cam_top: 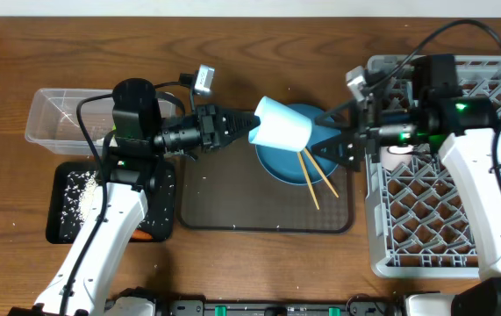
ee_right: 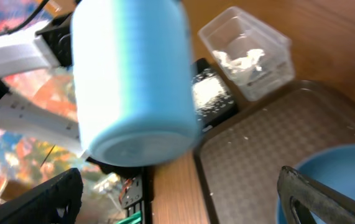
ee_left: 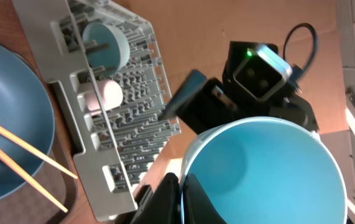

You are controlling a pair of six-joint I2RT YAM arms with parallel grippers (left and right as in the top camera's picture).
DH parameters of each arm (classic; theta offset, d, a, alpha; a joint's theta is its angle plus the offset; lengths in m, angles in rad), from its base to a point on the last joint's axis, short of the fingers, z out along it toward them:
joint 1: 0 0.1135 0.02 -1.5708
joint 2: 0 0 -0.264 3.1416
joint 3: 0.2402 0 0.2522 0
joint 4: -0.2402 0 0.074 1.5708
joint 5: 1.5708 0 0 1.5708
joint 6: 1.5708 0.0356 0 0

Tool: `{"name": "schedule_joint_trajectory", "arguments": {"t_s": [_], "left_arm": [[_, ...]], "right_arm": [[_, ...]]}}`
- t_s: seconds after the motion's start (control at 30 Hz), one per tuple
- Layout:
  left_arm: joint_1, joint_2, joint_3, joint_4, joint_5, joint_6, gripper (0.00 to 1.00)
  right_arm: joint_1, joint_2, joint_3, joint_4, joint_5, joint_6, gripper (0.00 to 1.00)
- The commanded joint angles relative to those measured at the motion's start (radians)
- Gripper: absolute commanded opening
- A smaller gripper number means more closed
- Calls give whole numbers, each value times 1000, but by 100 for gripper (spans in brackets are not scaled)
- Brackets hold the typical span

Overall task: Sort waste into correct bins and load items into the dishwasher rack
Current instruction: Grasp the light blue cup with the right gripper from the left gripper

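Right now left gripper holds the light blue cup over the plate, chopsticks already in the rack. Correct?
No. The left gripper holds the light blue cup over the blue plate, but the chopsticks lie on that plate, not in the rack. The overhead view shows it.

The wooden table (cam_top: 232,44) carries a clear tub (cam_top: 41,118), black tray (cam_top: 61,233), brown tray (cam_top: 232,195) and grey rack (cam_top: 408,211).

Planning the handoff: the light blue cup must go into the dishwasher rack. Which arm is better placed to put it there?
Likely right. The right gripper, open, faces the light blue cup held by the left gripper, and the dishwasher rack sits beside that arm.
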Motion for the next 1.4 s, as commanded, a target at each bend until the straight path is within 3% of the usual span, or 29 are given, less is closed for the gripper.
{"name": "schedule_joint_trajectory", "arguments": {"t_s": [0.0,0.47,0.7,0.87,1.37], "left_arm": [[1,5,14,7,-27,2,6],[0,5,14,6,-15,3,6],[0,5,14,6,-10,3,6],[0,5,12,6,-7,3,6],[0,5,-7,6,8,7,6]], "right_arm": [[52,-10,18,1,-47,-48,99],[136,-10,18,120,-74,-50,98],[185,-10,18,177,-77,-50,88],[183,-10,18,178,-73,-50,83],[163,-10,18,269,-73,7,82]]}}
